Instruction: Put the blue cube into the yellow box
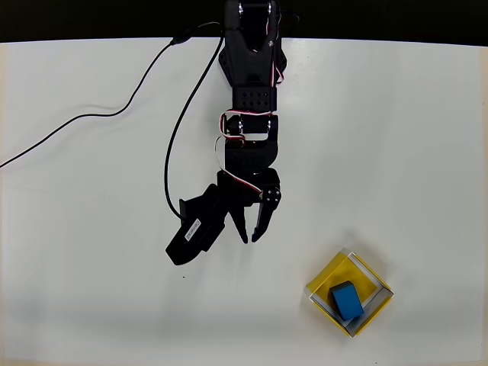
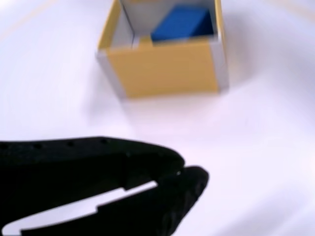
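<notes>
now blue cube (image 1: 345, 299) inside yellow box (image 1: 323, 278), hand (image 1: 250, 238) nearly closed, empty, well apart

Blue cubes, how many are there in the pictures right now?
1. The blue cube lies inside the yellow box, near the lower right of the overhead view; the wrist view shows it in there too. The gripper is apart, holding nothing.

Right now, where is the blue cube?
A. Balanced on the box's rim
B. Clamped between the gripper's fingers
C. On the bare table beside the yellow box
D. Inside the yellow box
D. In the overhead view the blue cube lies within the walls of the yellow box, and the gripper sits apart from it, over bare table with its fingertips close together and nothing between them.
</notes>
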{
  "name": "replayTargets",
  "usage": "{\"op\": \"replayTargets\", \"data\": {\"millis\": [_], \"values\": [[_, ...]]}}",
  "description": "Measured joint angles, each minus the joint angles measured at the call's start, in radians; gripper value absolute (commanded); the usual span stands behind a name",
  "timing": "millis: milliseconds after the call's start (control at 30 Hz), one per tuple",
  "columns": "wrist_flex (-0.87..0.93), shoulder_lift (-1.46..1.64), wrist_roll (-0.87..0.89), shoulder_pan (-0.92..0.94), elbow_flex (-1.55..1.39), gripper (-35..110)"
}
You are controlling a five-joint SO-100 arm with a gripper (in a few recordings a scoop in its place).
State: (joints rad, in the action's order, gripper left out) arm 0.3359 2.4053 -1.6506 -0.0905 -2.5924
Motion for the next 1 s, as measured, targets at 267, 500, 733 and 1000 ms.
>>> {"op": "replayTargets", "data": {"millis": [267, 500, 733, 1000], "values": [[0.21, 0.436, 0.006, -0.011, -0.342, 0], [0.379, 0.716, 0.012, 0.017, -0.523, 0], [0.635, 0.868, 0.037, 0.051, -0.526, 0], [0.965, 0.911, 0.115, 0.049, -0.526, 0]]}}
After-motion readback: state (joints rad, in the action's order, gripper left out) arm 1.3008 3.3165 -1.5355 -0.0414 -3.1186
